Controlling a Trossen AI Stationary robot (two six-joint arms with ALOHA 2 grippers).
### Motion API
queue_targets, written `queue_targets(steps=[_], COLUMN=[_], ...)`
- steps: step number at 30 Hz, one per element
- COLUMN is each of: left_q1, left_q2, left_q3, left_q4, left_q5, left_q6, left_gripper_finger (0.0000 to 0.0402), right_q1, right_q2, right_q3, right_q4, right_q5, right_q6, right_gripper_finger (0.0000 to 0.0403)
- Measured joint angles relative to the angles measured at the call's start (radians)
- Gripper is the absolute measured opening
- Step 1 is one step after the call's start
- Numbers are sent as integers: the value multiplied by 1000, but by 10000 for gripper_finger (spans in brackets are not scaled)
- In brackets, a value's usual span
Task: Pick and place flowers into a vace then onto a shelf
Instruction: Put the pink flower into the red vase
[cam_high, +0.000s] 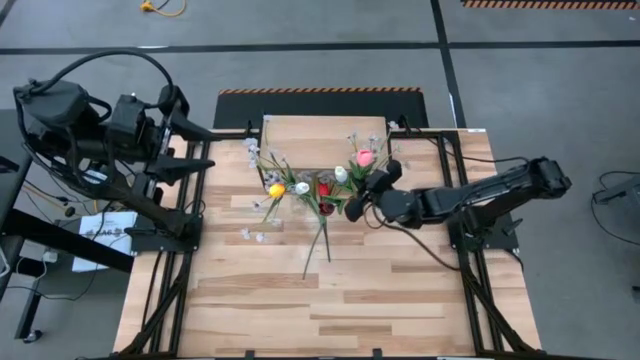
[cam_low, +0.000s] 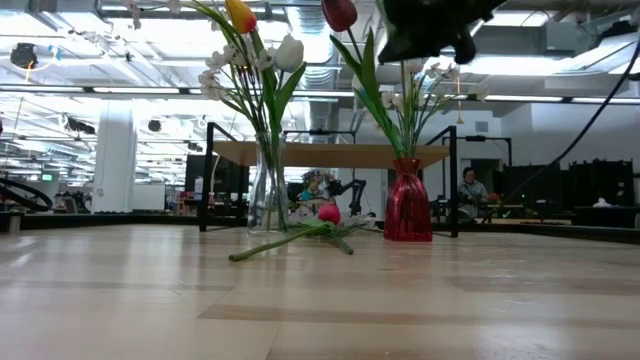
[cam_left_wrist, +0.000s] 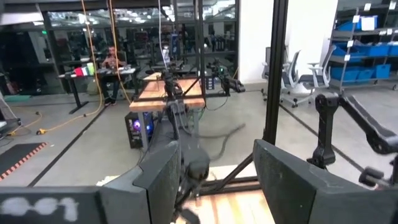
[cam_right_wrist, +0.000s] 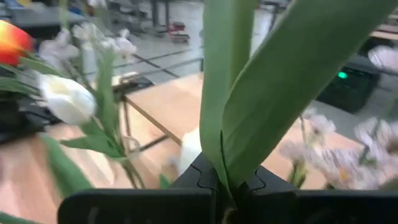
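Tulip stem (cam_right_wrist: 231, 93) is pinched in the closed right gripper (cam_high: 352, 208) directly above the red vase (cam_low: 406, 212), apparently for insertion. Left gripper (cam_left_wrist: 211, 180), half-open and empty, waits well left of that vase, off the table edge.

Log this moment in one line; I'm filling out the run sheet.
right gripper: jaws shut on flower, above red vase | left gripper: parked at table's left edge | pink tulip: lying on table

Broad green leaves (cam_right_wrist: 273, 81) are clamped between the closed jaws of the right gripper (cam_right_wrist: 224, 186). A white tulip (cam_right_wrist: 65, 99) and an orange tulip (cam_right_wrist: 12, 40) are seen to one side, small pale blossoms (cam_right_wrist: 336, 162) to the other. The light-wood shelf (cam_right_wrist: 168, 106) is seen behind.
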Motion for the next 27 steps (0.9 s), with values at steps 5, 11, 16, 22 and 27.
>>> queue_targets(steps=[5,11,16,22,27], left_q1=[0,1,1,1,1], left_q2=[4,3,3,3,3], left_q3=[0,0,0,0,0], left_q4=[33,34,32,18,18], left_q5=[0,-27,-27,-28,-29], left_q6=[0,0,0,0,1], left_gripper_finger=[193,193,193,193,193], right_q1=[9,33,59,89,93], right_q2=[46,83,82,83,70], right_q3=[0,1,0,0,0], right_q4=[-26,-52,-100,-199,-295], right_q5=[8,9,6,5,-34], right_q6=[95,183,212,280,338], right_gripper_finger=[0,13,54,112,158])
